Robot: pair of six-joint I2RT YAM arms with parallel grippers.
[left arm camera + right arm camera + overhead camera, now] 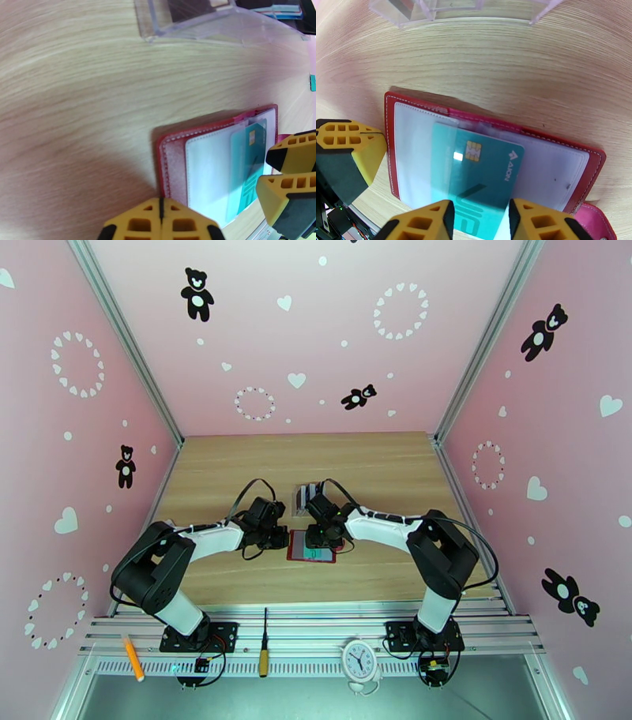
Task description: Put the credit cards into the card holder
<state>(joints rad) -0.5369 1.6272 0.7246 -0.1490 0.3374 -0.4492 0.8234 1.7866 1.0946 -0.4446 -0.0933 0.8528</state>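
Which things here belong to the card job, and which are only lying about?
Job: teal card, under the open right hand; red card holder; clear card rack.
Lying about: orange pen; screwdriver; small clock.

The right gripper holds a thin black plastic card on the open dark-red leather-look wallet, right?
No: the thin plastic card is teal, not black, as the right wrist view shows. The right gripper is open and holds nothing; the card lies in the open dark-red wallet.
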